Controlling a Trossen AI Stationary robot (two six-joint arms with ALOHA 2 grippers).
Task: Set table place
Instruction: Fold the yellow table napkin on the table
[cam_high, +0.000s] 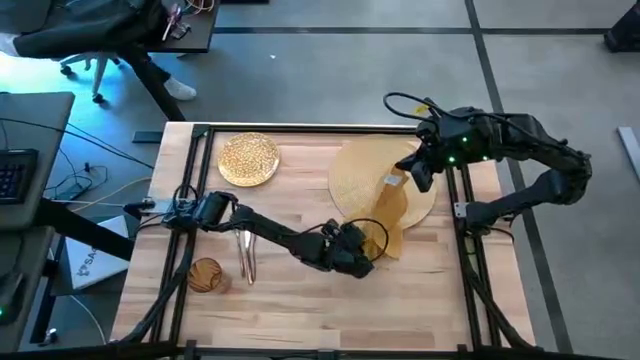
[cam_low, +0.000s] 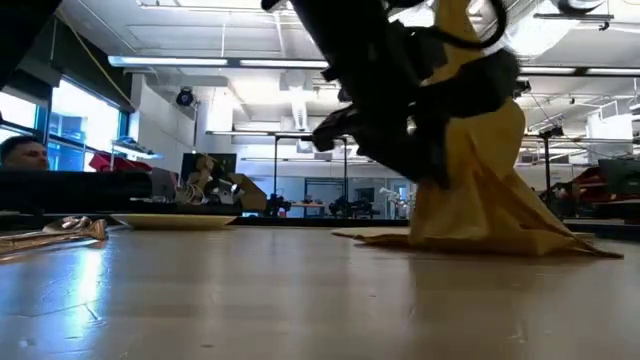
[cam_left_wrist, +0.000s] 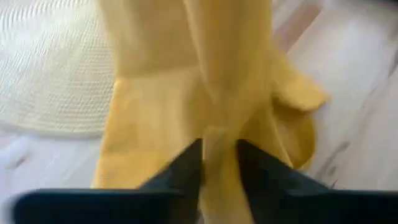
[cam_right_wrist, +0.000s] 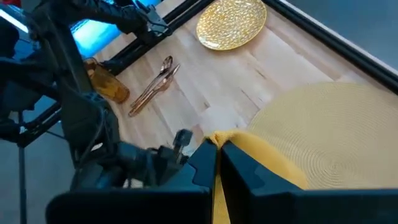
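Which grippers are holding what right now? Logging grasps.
Left gripper: shut on the napkin.
Right gripper: shut on the same napkin's other end.

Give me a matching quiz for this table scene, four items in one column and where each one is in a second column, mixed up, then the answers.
Things:
1. gold plate
2. amber tumbler
3. yellow napkin
4. cutlery

Places:
A. lying flat on the wood between the tumbler and the left arm
B. held up by both end effectors, left and right, draping over the mat's edge
C. near the table's far rail, left of the mat
D. at the near left corner, by the rail

Pairs: 1-C, 2-D, 3-B, 4-A
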